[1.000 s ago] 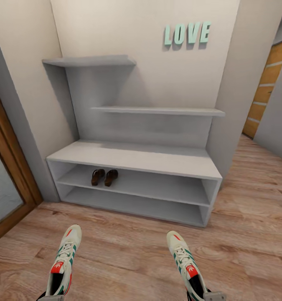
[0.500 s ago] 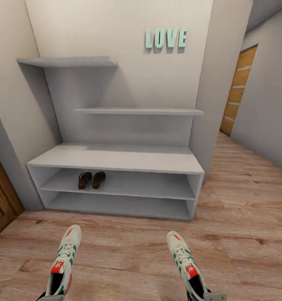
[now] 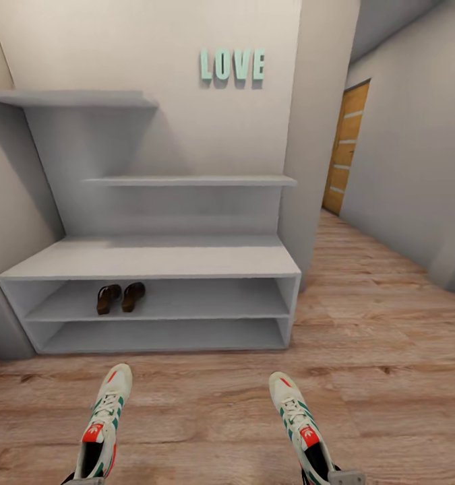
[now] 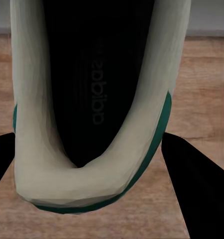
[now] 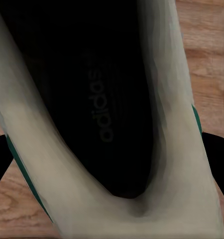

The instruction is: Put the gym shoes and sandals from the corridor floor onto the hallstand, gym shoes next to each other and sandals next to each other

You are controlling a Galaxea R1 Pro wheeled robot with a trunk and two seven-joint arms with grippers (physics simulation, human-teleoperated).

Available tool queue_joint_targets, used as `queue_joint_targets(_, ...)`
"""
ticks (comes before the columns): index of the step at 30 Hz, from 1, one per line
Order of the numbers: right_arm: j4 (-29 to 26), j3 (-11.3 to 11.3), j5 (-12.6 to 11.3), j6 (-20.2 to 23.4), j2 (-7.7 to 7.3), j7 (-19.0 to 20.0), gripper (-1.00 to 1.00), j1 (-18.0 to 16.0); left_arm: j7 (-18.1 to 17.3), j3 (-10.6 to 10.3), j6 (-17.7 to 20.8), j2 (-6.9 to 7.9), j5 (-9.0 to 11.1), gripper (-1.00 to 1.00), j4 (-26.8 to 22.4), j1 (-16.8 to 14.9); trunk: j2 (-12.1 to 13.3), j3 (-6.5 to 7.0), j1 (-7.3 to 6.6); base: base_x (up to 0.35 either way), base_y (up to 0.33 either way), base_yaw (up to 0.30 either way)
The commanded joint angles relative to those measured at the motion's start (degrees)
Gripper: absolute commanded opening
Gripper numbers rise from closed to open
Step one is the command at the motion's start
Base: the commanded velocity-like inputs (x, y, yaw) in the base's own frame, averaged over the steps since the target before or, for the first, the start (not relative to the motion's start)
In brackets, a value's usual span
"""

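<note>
since the earlier pictures the whole head view has swung rightward, so the hallstand sits further to the left and more of the corridor shows at the right, while both shoes keep their places in the picture. left pincer is clenched on the heel of the left gym shoe, its dark fingers flanking the shoe's heel collar in the left wrist view, with the black insole running away between them. right pincer likewise grasps the heel of the right gym shoe, whose insole and white collar show close up in the right wrist view. both shoes point toes forward toward the rack, well apart from each other, above the corridor floor. beyond them stands the hallstand, its top surface bare. the sandals lie side by side, toes inward, on its upper open shelf toward the left end. two staggered wall shelves hang above, with mint "love" letters on the wall. a wooden door stands down the corridor at the right.
</note>
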Motion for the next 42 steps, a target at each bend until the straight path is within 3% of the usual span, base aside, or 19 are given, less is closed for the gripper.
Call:
queue_joint_targets(1, 0.0, -0.4, 0.4, -0.2, 0.03, 0.1, -1.00, -0.1, -0.3, 0.5, -0.2, -0.01, -0.5, -1.00, 0.0, 0.0, 0.0, -0.03, -0.01, 0.000, 0.000, -0.257)
queue_joint_targets(9, -0.1, -0.4, 0.4, -0.2, 0.11, 0.0, -1.00, 0.0, -0.3, 0.5, -0.1, -0.02, -0.6, -1.00, 0.1, 0.0, 0.0, 0.02, -0.01, 0.000, 0.000, -0.238)
queue_joint_targets(22, -0.5, -0.4, 0.5, -0.3, -0.18, -0.1, -1.00, -0.1, -0.1, 0.2, 0.6, -0.22, -0.6, -1.00, 0.0, -0.2, 0.0, 0.02, -0.01, 0.000, 0.000, -0.020)
queue_joint_targets(29, -2.0, -0.5, 0.5, -0.3, -0.30, -0.1, -1.00, -0.1, 0.0, 0.1, 5.2, -1.57, -0.9, -1.00, -0.5, -1.1, 0.0, 0.02, -0.01, 0.000, 0.000, 0.000)
queue_joint_targets(30, -2.3, -0.5, 0.5, -0.2, -0.57, -0.2, -1.00, 0.0, 0.9, 0.0, 15.9, -2.79, -1.2, -1.00, -1.4, -5.8, 0.0, 0.02, -0.01, 0.000, 0.000, 0.000)
queue_joint_targets(35, -4.9, -1.7, -0.7, -0.1, -2.65, -0.2, -1.00, -0.1, 3.2, -0.2, 25.5, -3.60, -2.5, -1.00, -1.6, -13.2, 0.0, 0.02, -0.01, 0.000, 0.000, 0.000)
queue_joint_targets(38, -6.4, -5.4, -3.8, 0.2, -3.82, -0.1, -1.00, -0.1, 6.5, -0.7, 33.5, -4.69, -4.9, -1.00, -1.6, -18.2, 0.0, 0.02, -0.01, 0.000, 0.000, 0.000)
queue_joint_targets(42, -7.0, -8.3, -5.7, 1.0, -4.38, -0.1, -1.00, 0.0, 10.5, -1.1, 41.7, -6.84, -7.7, -1.00, -1.7, -23.1, 0.0, 0.02, -0.01, 0.000, 0.000, 0.000)
